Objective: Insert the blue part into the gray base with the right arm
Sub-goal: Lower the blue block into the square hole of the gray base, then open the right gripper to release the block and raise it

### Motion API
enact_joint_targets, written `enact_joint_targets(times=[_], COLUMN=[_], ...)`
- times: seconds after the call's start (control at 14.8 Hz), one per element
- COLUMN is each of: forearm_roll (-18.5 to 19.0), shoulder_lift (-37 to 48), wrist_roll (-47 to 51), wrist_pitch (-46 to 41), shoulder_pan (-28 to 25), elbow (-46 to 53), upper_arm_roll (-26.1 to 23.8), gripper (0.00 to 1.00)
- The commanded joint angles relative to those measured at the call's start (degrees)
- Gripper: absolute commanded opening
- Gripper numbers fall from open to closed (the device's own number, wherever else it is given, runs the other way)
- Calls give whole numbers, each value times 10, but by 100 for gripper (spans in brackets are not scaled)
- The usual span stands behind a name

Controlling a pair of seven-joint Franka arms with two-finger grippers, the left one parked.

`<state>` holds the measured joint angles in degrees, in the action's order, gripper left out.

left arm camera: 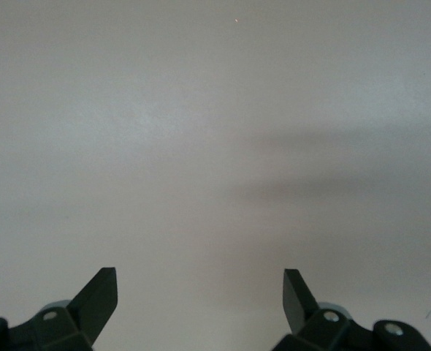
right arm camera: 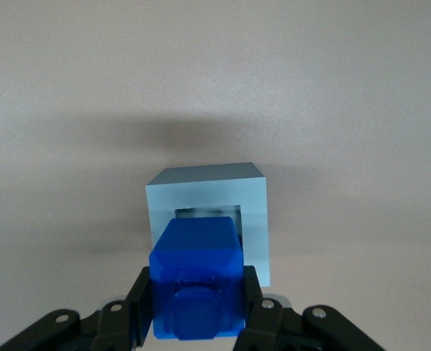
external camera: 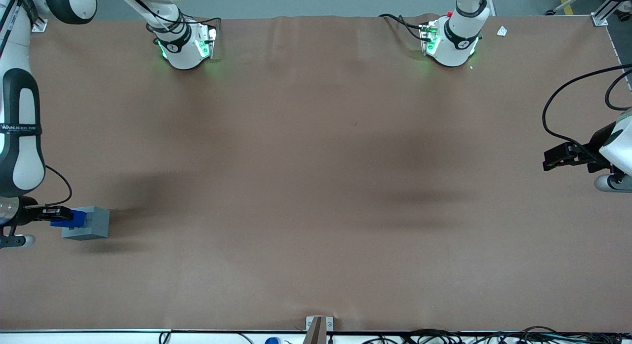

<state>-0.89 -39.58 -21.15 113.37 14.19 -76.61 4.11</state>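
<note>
The gray base [external camera: 91,223] stands on the brown table at the working arm's end, fairly near the front camera. The blue part [external camera: 73,219] is held over its top, and my right gripper [external camera: 66,216] is shut on it. In the right wrist view the blue part [right arm camera: 197,274] sits clamped between the black fingers [right arm camera: 136,300], its raised stub facing the camera. Its lower end hangs over the dark square recess of the gray base [right arm camera: 253,212]. How deep the part sits in the recess is hidden.
The brown table [external camera: 316,186] stretches wide toward the parked arm's end. Two arm bases [external camera: 185,43] stand farthest from the front camera. A small bracket [external camera: 318,326] and cables lie at the table's nearest edge.
</note>
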Motion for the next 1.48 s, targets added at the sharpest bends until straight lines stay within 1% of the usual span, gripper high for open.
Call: enact_joint_targets(times=[0.0,0.67,0.88,1.41], forearm_roll=[1,7,20,19], shoulder_lift=[-9,-13,-13,-18], wrist_roll=[7,2,2,4], wrist_pitch=[-5,6,18,24], shoulder_pan=[0,-1,-1,-2], elbow=[15,8,5,-4], upper_arm_roll=[-2,-1,-1,-1], gripper=[1,1,2,2])
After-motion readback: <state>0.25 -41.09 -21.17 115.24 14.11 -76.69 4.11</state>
